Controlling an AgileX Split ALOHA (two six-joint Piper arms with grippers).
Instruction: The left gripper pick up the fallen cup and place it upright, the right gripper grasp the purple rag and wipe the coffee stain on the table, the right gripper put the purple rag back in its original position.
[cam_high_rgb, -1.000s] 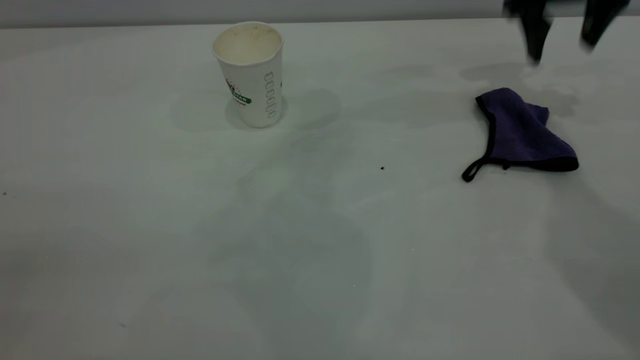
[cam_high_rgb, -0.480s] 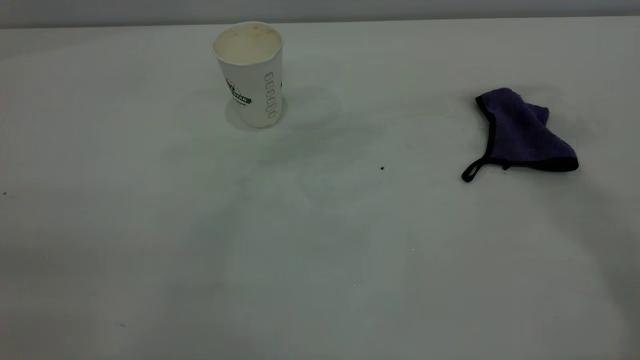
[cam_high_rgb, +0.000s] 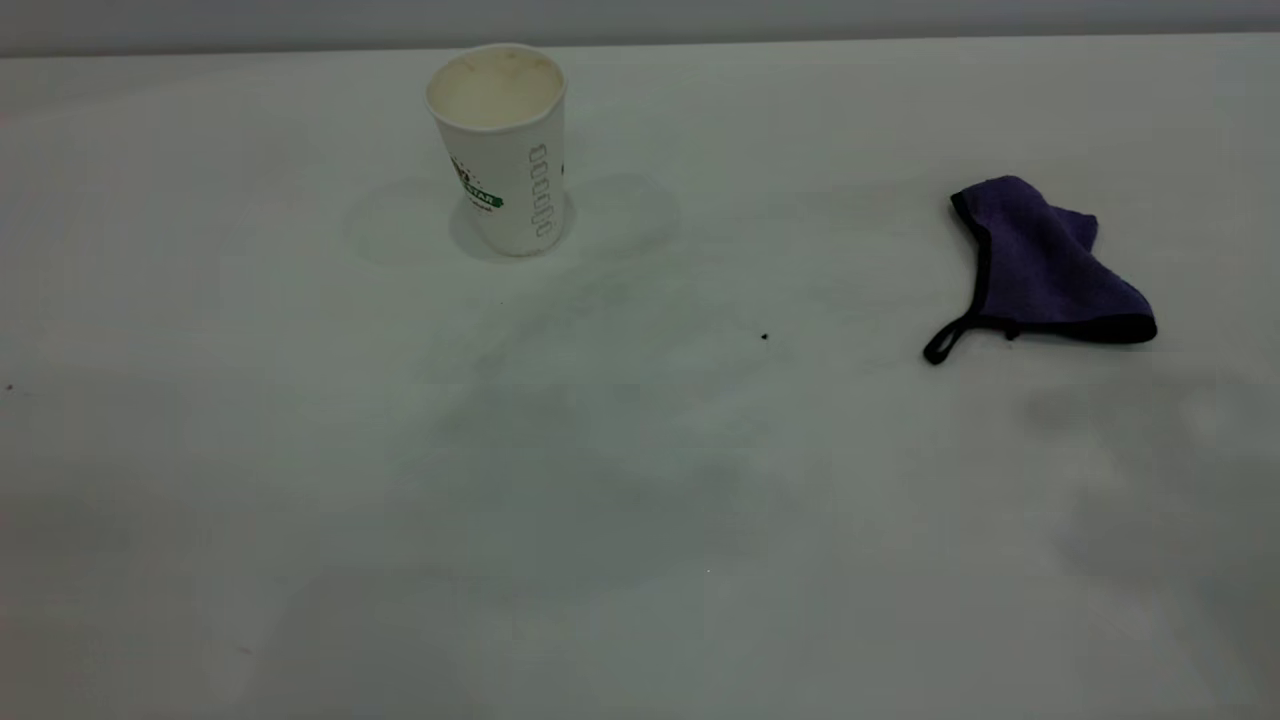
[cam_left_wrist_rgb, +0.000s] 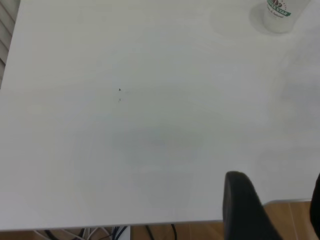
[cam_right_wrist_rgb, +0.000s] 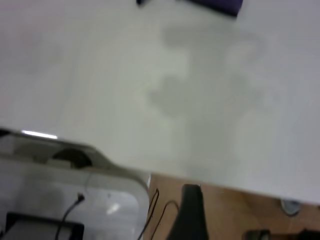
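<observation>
While the cup stands upright, both grippers hover off-table, seemingly parted.

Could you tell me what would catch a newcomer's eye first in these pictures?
The purple rag stands out most: a dark crumpled cloth at the table's right side, its black loop trailing toward the middle. Next comes the cup, upright at the far left-centre. Between them lies only a tiny black speck; no brown stain is visible.

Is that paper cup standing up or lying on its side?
Standing upright. The cup rests on its narrow base on the table, its open mouth facing up, cream inside visible. Neither pincer touches it.
</observation>
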